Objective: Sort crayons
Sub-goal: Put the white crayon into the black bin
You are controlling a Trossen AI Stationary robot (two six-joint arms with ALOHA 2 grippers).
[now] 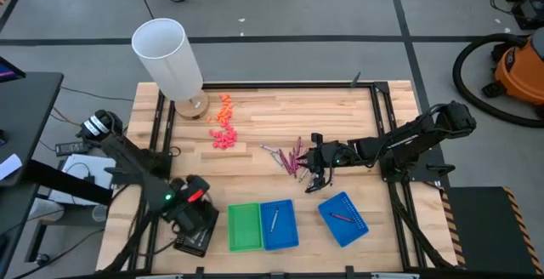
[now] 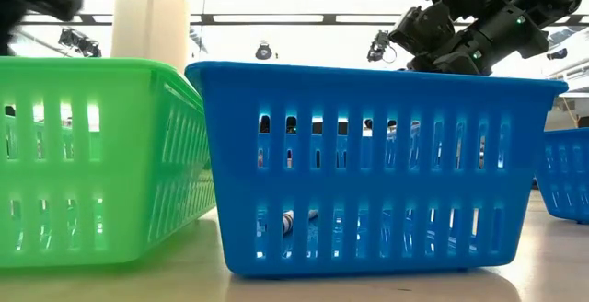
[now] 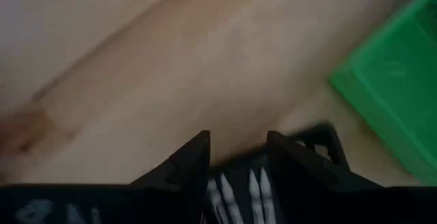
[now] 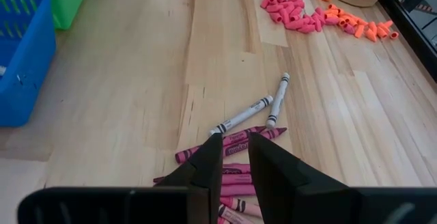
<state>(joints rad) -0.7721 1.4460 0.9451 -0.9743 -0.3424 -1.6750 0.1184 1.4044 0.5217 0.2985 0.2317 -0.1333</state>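
Hovering over the crayons (image 4: 240, 142), the right gripper (image 4: 235, 157) is seen with its fingers set narrowly apart and nothing pinched; pink crayons lie directly under the tips, two grey ones just beyond. One crayon is seen in each blue tray (image 1: 283, 232). The left gripper (image 3: 237, 157) is held beside the green tray (image 1: 244, 226), fingers parted, nothing between them.
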